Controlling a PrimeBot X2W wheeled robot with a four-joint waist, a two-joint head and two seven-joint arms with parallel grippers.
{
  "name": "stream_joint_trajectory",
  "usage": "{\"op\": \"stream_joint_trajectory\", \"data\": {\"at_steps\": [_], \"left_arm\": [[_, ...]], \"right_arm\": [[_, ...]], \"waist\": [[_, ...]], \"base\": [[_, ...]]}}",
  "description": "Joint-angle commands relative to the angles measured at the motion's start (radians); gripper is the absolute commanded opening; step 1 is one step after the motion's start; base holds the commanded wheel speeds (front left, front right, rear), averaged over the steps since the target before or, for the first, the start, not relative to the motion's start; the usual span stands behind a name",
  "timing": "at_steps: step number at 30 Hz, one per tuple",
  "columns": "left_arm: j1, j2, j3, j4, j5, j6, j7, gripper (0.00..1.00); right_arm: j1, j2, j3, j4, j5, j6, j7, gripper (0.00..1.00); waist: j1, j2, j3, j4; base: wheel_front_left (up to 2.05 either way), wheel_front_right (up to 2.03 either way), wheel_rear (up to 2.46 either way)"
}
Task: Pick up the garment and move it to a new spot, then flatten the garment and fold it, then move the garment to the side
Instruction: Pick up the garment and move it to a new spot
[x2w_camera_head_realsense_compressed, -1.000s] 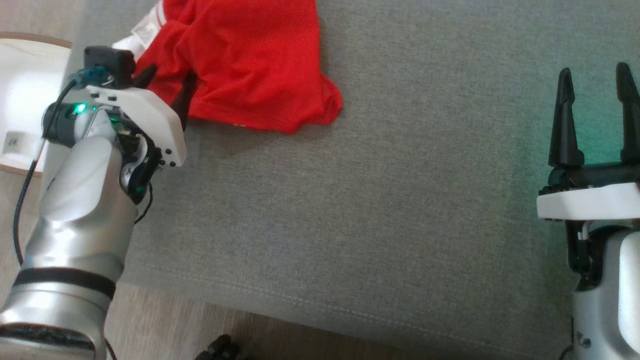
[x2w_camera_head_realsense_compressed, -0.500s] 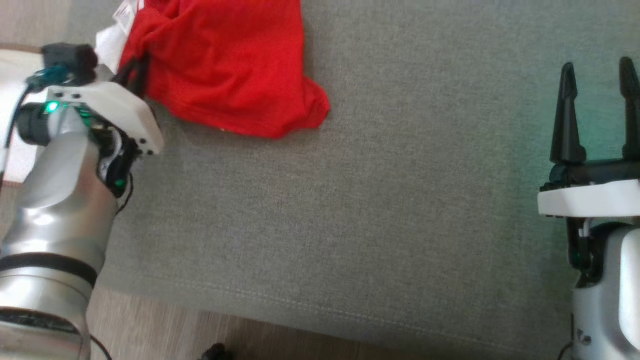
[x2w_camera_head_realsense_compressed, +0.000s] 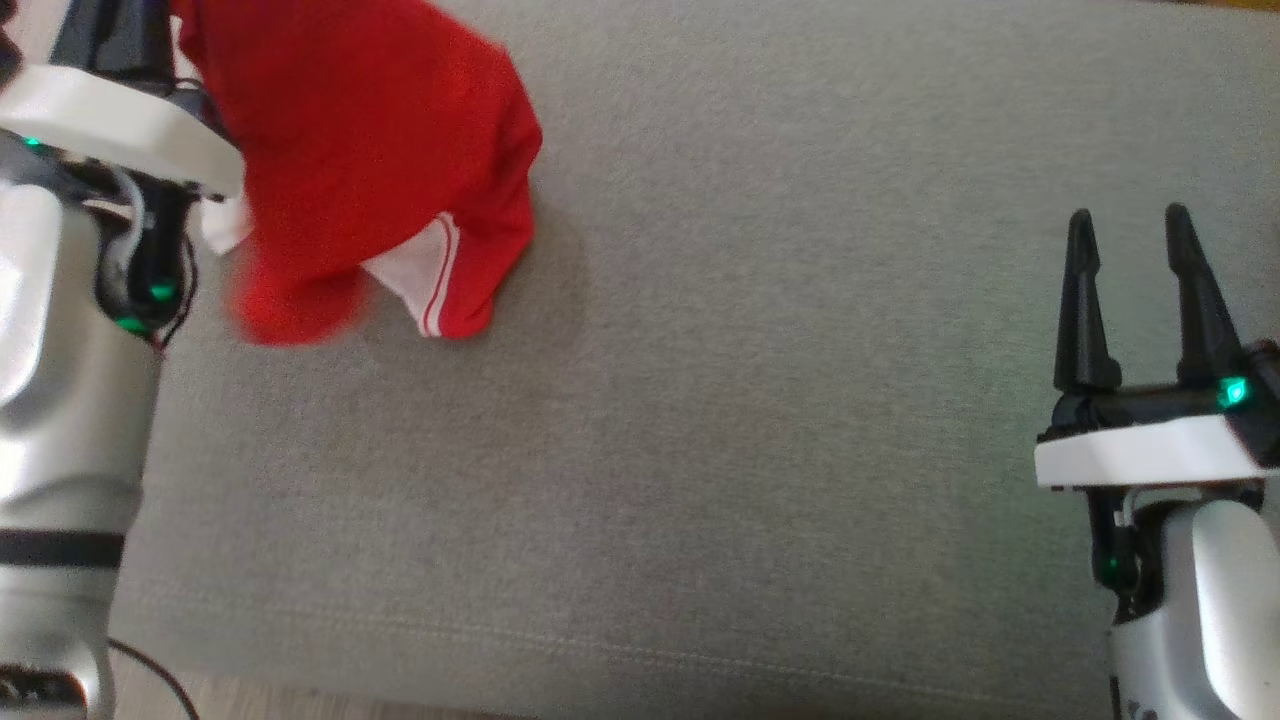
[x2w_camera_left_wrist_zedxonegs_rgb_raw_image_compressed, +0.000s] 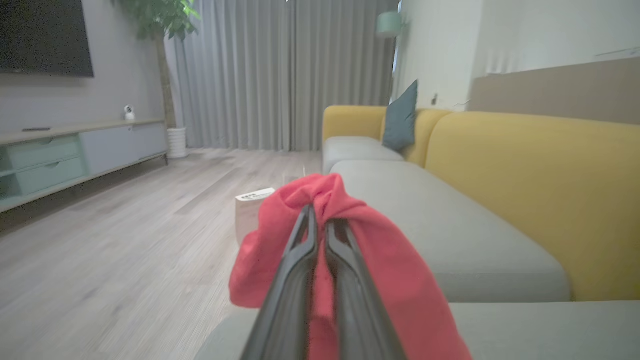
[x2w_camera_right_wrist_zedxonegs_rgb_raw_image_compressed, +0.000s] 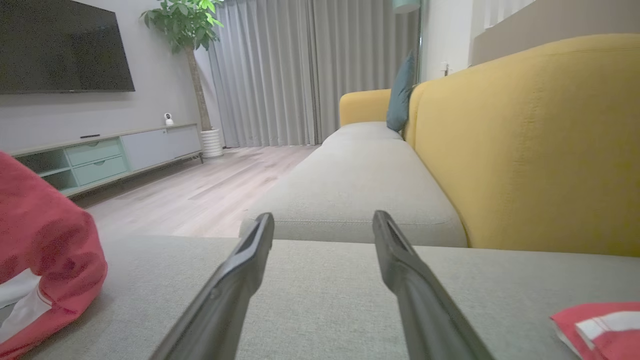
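Left wrist view: my L gripper (x2w_camera_left_wrist_zedxonegs_rgb_raw_image_compressed: 320, 220) has its jaws together, clamped on a bunched fold of the garment (x2w_camera_left_wrist_zedxonegs_rgb_raw_image_compressed: 380, 260). Red cloth humps over the tips and drapes down both sides.

Count: 2 grippers, 1 garment in hand, 1 more red/white cloth piece (x2w_camera_right_wrist_zedxonegs_rgb_raw_image_compressed: 597, 325), 1 sofa w/ 1 teal pillow (x2w_camera_right_wrist_zedxonegs_rgb_raw_image_compressed: 400, 95).

Head view: the garment hangs at upper left off the L gripper, w/ a white panel and red stripes at its lower end. That end is blurred. The right wrist view puts its bottom down on the seat (x2w_camera_head_realsense_compressed: 750, 400), far left.

R gripper (x2w_camera_head_realsense_compressed: 1127, 215) sits low right over the seat, jaws wide apart above grey fabric, well apart from the garment. The other cloth piece lies flat on the seat to the R gripper's right, at that view's bottom corner. Can't tell if it's a separate item.

Edges: a seam (x2w_camera_head_realsense_compressed: 640, 655) runs along the seat's front, near the bottom of the head view. In the left wrist view the seat's rounded end shows just under the held garment, w/ wood floor (x2w_camera_left_wrist_zedxonegs_rgb_raw_image_compressed: 125, 225) alongside. The yellow backrest (x2w_camera_right_wrist_zedxonegs_rgb_raw_image_compressed: 525, 140) walls off the far side.

Room: a wide stretch of grey seat lies btwn the 2 grippers.
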Motion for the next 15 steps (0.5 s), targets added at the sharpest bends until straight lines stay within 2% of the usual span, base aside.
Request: {"op": "stream_joint_trajectory", "data": {"at_steps": [1,9,15], "left_arm": [[-0.008,0.053,0.027,-0.082,0.015,0.012,0.0,0.0],[0.034,0.066,-0.057,-0.371,0.074,0.07,0.16,0.0],[0.057,0.003,-0.15,-0.475,0.091,0.088,0.256,0.0]], "right_arm": [[-0.008,-0.002,0.028,-0.023,0.01,0.007,-0.015,1.0],[-0.022,-0.002,0.047,0.005,0.04,0.007,-0.042,1.0],[-0.042,-0.002,0.069,0.015,0.06,0.007,-0.058,1.0]], "waist": [[0.0001,0.0,-0.044,-0.044],[0.0001,0.0,-0.063,-0.129],[0.0001,0.0,-0.044,-0.215]], "base": [[0.0,0.0,0.0],[0.0,0.0,0.0],[0.0,0.0,0.0]]}}
